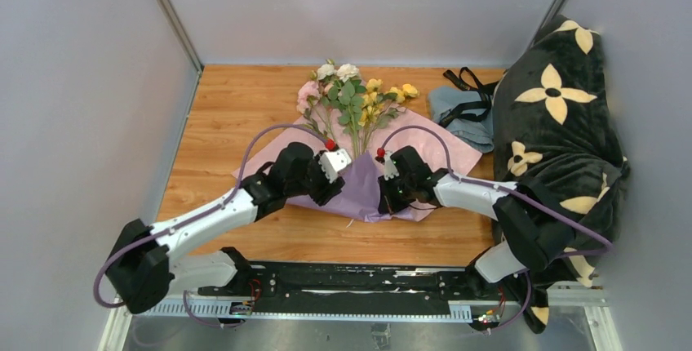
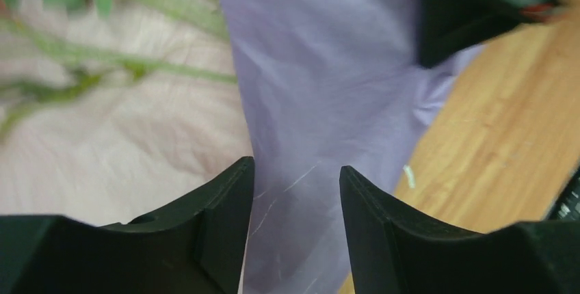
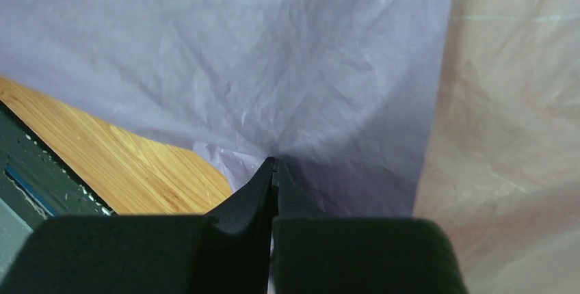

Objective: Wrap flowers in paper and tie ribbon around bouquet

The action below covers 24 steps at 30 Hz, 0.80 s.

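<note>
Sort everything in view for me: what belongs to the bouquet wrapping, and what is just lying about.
For the job: flowers; paper; black ribbon.

Lying about: grey-blue cloth under the ribbon; black plush blanket with yellow flower shapes, at the right.

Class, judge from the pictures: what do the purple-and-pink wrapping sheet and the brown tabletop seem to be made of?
The purple-and-pink wrapping sheet: thin paper or film, faintly glossy, judging by fine sharp creases. The brown tabletop: wood or wood-look laminate, smooth, showing plank grain lines.
</note>
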Each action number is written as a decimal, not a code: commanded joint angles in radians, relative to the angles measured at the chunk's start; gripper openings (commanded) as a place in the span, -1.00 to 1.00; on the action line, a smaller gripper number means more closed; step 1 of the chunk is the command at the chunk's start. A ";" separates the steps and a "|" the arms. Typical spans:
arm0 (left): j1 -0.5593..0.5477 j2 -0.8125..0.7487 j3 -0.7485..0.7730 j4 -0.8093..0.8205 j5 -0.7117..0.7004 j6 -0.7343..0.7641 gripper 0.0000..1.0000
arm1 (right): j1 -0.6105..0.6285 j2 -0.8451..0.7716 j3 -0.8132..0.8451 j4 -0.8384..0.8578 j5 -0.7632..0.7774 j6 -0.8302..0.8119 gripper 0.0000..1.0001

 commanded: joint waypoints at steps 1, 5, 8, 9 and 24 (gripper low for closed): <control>-0.124 -0.141 -0.028 -0.054 0.132 0.295 0.10 | -0.002 0.048 0.074 -0.089 -0.022 -0.004 -1.00; -0.141 -0.111 -0.080 -0.030 0.186 0.389 -0.11 | -0.002 0.046 0.100 -0.113 -0.031 -0.015 -1.00; -0.141 0.022 -0.079 0.016 0.017 0.412 -0.27 | -0.002 0.054 0.102 -0.115 -0.059 -0.010 -1.00; -0.139 0.034 -0.090 0.044 -0.030 0.434 -0.32 | -0.002 0.058 0.103 -0.114 -0.080 -0.008 -1.00; -0.146 -0.069 -0.050 -0.161 0.128 0.635 -0.29 | -0.002 0.114 0.129 -0.100 -0.151 0.008 -1.00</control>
